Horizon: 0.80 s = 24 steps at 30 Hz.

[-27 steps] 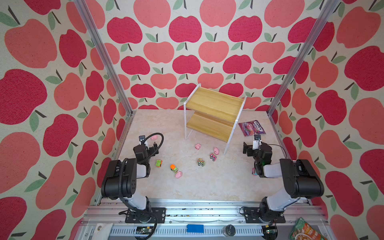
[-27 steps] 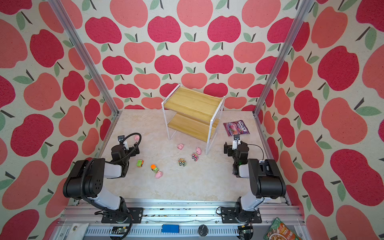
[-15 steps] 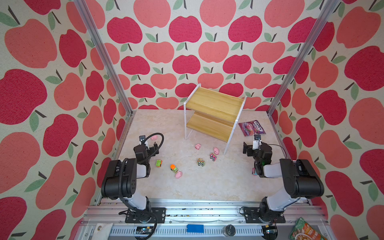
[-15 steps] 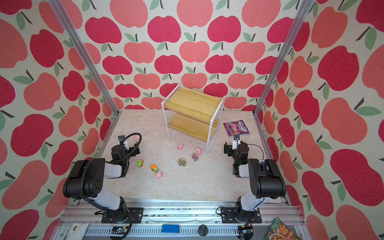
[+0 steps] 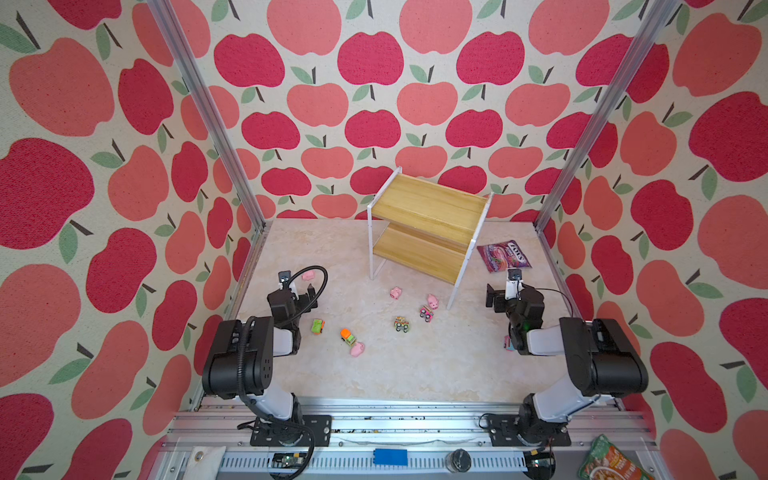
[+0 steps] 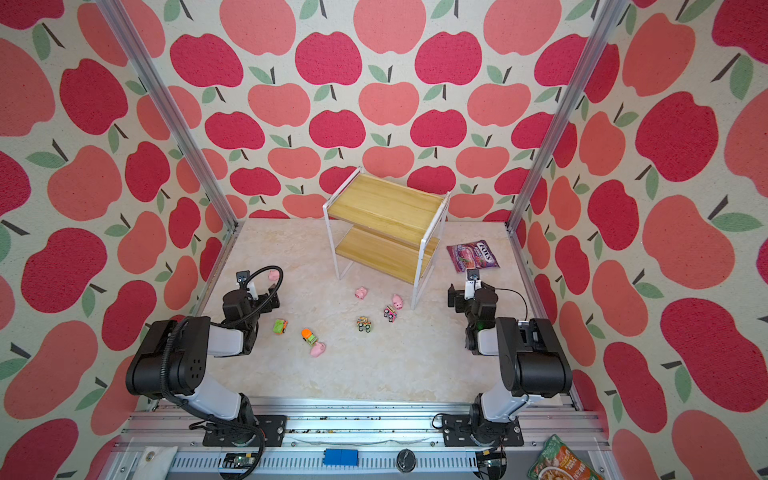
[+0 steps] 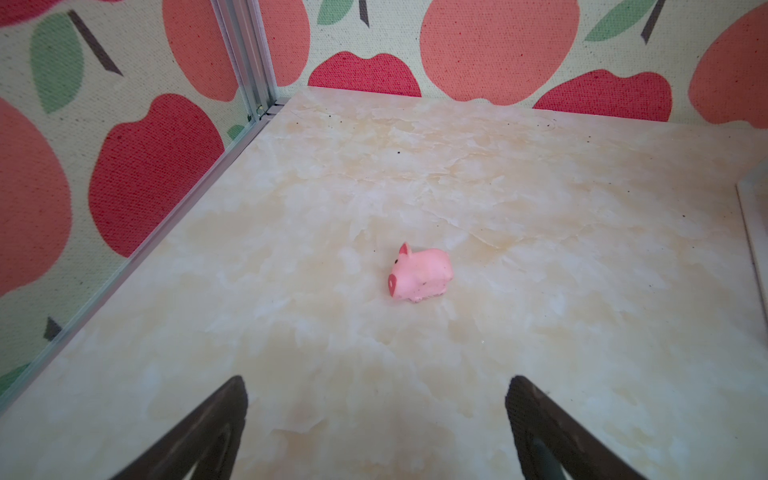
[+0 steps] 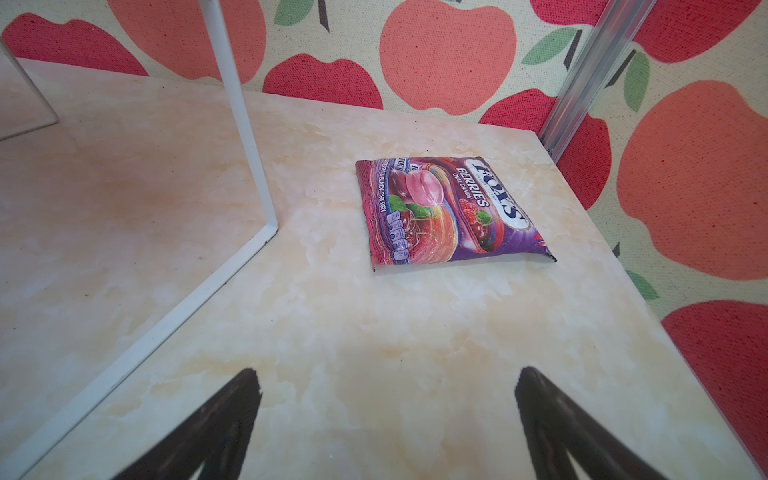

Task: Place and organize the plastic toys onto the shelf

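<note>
The left arm [image 5: 239,357] has bulky rounded black joint housings joined by light-grey cylindrical links, on a flat black base plate [image 5: 291,430]. A black corrugated cable conduit [image 5: 321,282] runs along it in a wide loop. The right arm [image 5: 602,361] is of the same black-and-grey build, with a thin plain black cable [image 5: 557,293] and a small green indicator light [image 5: 524,325]. Each wrist carries a small square black camera [image 5: 515,275] on a white bracket. The left gripper [image 7: 376,386] and the right gripper [image 8: 386,382] are alike: dark, matt, wedge-shaped fingers tapering to the tips.

Purple candy bag [image 8: 449,212] flat on the marbled tabletop [image 5: 415,374], apple-print walls [image 5: 374,62] around; perhaps a snack packet [image 5: 611,461] outside.
</note>
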Motion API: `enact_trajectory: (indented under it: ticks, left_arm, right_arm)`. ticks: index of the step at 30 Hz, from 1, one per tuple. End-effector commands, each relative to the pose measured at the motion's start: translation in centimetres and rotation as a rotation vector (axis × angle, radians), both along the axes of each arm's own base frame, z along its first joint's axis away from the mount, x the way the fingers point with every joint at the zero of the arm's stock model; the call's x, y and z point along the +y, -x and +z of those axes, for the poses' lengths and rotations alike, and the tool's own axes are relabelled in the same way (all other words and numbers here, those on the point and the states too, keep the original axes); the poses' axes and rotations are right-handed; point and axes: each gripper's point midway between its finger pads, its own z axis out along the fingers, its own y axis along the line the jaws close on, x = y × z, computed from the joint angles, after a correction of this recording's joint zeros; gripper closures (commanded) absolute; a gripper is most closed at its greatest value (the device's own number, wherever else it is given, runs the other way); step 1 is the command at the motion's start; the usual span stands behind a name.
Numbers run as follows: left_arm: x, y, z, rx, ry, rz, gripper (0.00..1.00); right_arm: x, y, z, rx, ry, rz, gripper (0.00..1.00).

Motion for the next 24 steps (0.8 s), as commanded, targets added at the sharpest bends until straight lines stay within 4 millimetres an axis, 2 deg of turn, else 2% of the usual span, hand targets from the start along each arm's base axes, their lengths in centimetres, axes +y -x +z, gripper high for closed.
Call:
enact_trajectory:
  ticks: [1, 16, 20, 24]
  left_arm:
    - [0.5, -0.2, 0.4, -0.014, -0.003, 0.022, 0.01]
    - [0.7, -0.2, 0.4, -0.014, -0.02, 0.053, 0.01]
    - [0.8, -0.3, 0.8, -0.001, -0.019, 0.063, 0.01]
    - [1.5, -0.4, 2.4, 0.053, 0.0, 0.099, 0.01]
  right_arm:
    - [0.0, -0.1, 0.4, -0.01, -0.017, -0.001, 0.01]
    - [-0.1, -0.1, 0.4, -0.008, -0.014, -0.003, 0.01]
    - [-0.1, 0.2, 1.4, -0.03, -0.004, -0.017, 0.01]
    - [-0.9, 1.0, 2.8, -0.067, -0.002, -0.063, 0.01]
